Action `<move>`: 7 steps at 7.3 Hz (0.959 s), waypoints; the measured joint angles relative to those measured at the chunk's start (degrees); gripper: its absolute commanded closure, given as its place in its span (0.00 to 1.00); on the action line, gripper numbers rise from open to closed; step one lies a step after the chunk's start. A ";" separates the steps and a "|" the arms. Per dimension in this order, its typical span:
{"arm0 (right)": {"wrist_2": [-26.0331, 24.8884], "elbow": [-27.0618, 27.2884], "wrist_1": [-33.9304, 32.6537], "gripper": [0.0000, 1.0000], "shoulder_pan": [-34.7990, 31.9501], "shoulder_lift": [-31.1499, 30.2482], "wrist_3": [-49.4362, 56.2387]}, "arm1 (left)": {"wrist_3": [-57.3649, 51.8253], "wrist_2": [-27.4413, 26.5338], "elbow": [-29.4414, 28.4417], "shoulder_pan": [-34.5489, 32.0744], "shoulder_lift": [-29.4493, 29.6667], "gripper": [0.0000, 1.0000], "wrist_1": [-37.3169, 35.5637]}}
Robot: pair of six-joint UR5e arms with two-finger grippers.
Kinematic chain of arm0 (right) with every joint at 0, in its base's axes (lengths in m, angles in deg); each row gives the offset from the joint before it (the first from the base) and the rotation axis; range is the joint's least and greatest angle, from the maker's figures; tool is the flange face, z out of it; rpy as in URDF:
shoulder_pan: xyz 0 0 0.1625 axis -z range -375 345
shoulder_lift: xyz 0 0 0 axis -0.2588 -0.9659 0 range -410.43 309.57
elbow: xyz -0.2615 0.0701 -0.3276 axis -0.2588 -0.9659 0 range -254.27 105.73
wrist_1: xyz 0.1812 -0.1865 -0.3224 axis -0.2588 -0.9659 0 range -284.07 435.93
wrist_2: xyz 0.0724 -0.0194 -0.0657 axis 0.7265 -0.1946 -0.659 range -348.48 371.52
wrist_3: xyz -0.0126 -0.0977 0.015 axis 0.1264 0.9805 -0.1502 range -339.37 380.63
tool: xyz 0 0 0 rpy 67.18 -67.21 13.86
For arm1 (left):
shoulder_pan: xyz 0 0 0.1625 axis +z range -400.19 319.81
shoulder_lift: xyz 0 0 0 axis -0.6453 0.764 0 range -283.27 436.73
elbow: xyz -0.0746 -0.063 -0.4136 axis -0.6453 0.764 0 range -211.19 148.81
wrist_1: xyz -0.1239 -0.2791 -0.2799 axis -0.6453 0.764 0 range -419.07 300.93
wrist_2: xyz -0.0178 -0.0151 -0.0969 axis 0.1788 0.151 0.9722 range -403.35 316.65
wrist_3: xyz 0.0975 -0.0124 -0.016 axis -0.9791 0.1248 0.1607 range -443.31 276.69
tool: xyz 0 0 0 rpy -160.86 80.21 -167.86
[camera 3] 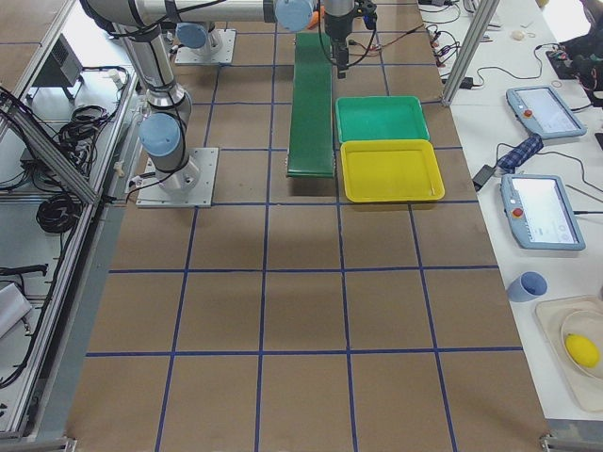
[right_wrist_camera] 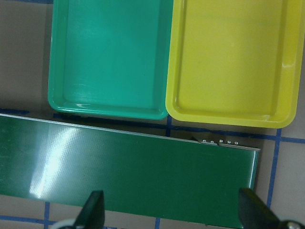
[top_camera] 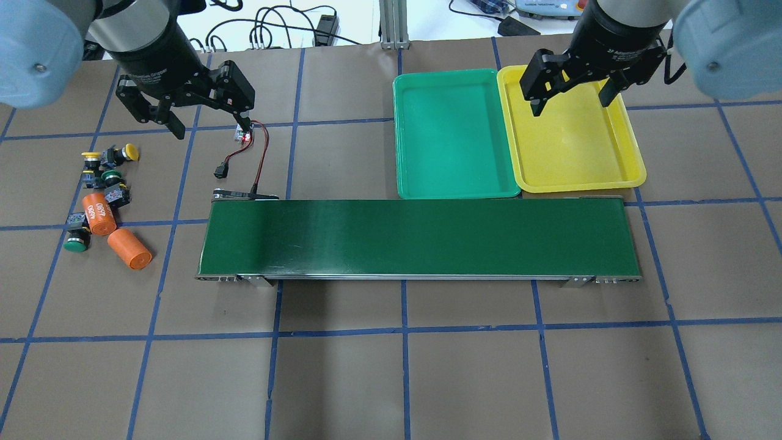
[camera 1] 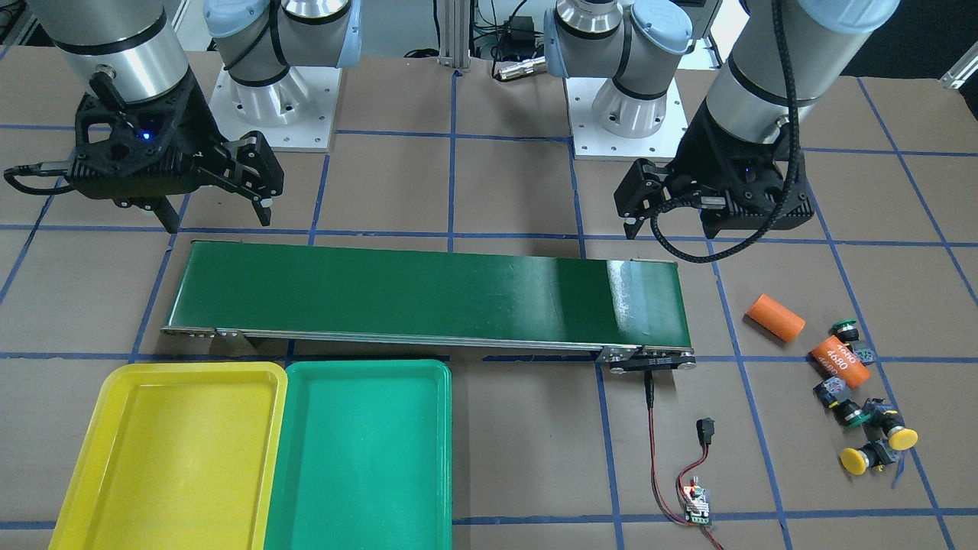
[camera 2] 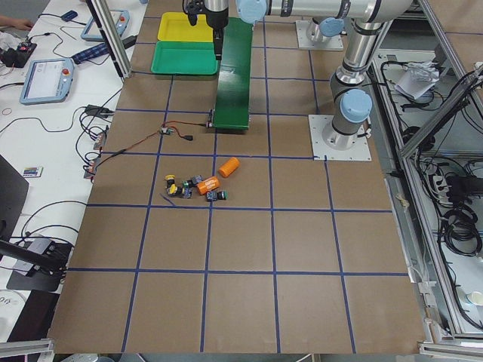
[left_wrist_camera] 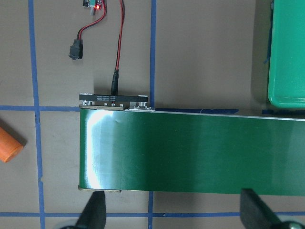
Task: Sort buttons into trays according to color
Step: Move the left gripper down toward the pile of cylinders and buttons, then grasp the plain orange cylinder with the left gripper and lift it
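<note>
Brown table (top_camera: 366, 379): two trays (top_camera: 455, 134) (top_camera: 574, 146), two yellow buttons (top_camera: 91, 157) (top_camera: 131, 151), two orange cylinders (top_camera: 99, 214) (top_camera: 129, 249), both end effectors (top_camera: 212, 128) (top_camera: 570, 105) spread

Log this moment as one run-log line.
left gripper: jaws open, empty | right gripper: jaws open, empty | buttons: all on table, robot's left side | yellow tray, green tray: no buttons

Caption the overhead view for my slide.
Left gripper and right gripper open, buttons clustered beside conveyor, green tray and yellow tray empty.
</note>
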 measured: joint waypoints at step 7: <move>0.06 0.11 -0.17 0.00 0.00 -0.17 -0.44 | -14.23 0.67 9.88 26.31 7.76 0.02 -11.38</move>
